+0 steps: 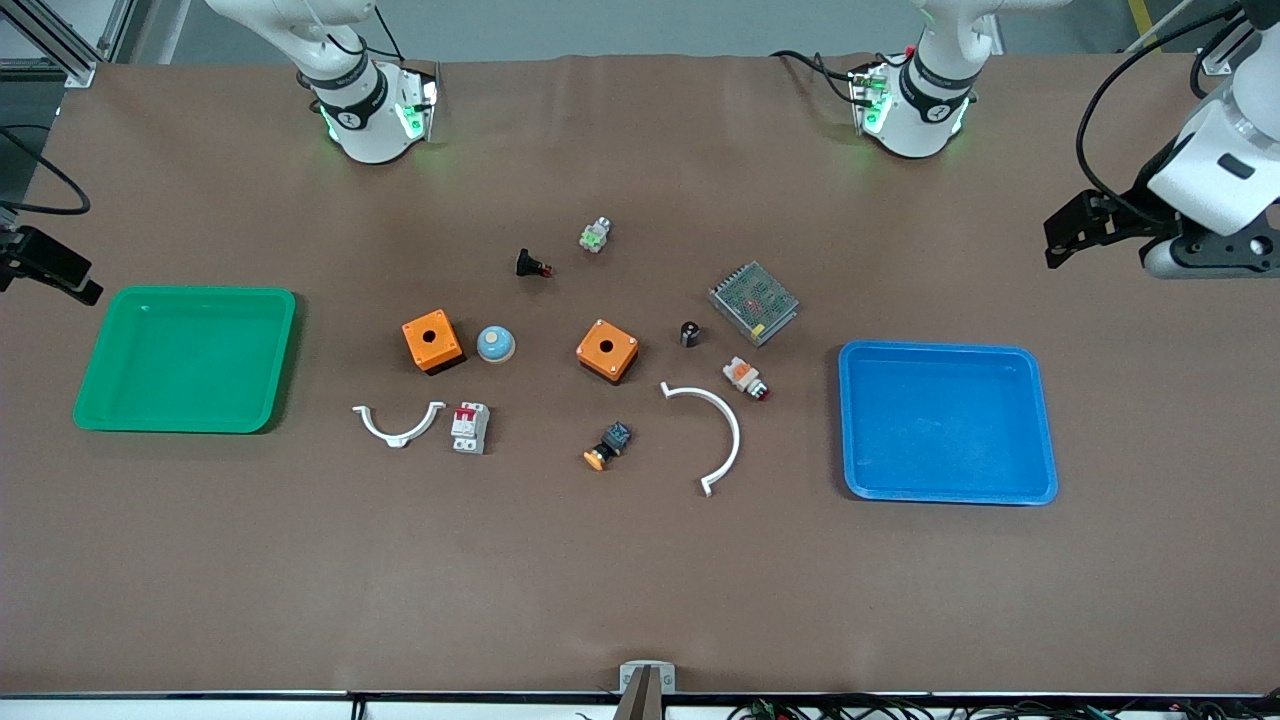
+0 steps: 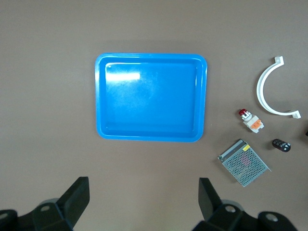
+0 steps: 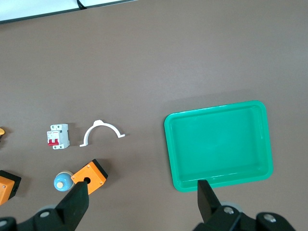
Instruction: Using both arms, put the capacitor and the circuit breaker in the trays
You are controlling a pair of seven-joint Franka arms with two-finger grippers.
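Observation:
The capacitor [image 1: 689, 333], a tiny black cylinder, stands mid-table beside a metal mesh box; it also shows in the left wrist view [image 2: 281, 145]. The circuit breaker [image 1: 469, 428], white-grey with red toggles, lies nearer the front camera, beside a small white clip; it also shows in the right wrist view [image 3: 57, 137]. My left gripper [image 1: 1075, 232] hangs open and empty past the blue tray's [image 1: 940, 347] end of the table, looking down on that tray [image 2: 150, 56]. My right gripper [image 1: 55, 265] hangs open and empty by the green tray [image 1: 190, 291], which its wrist view also shows [image 3: 168, 144].
Two orange boxes [image 1: 432, 341] [image 1: 607, 350], a blue dome [image 1: 495, 344], a black push-button [image 1: 533, 265], a green-silver part [image 1: 595, 235], the mesh box [image 1: 753, 302], a white-orange button [image 1: 745, 377], an orange-headed button [image 1: 608, 446] and two white curved clips [image 1: 398, 425] [image 1: 715, 430] lie mid-table.

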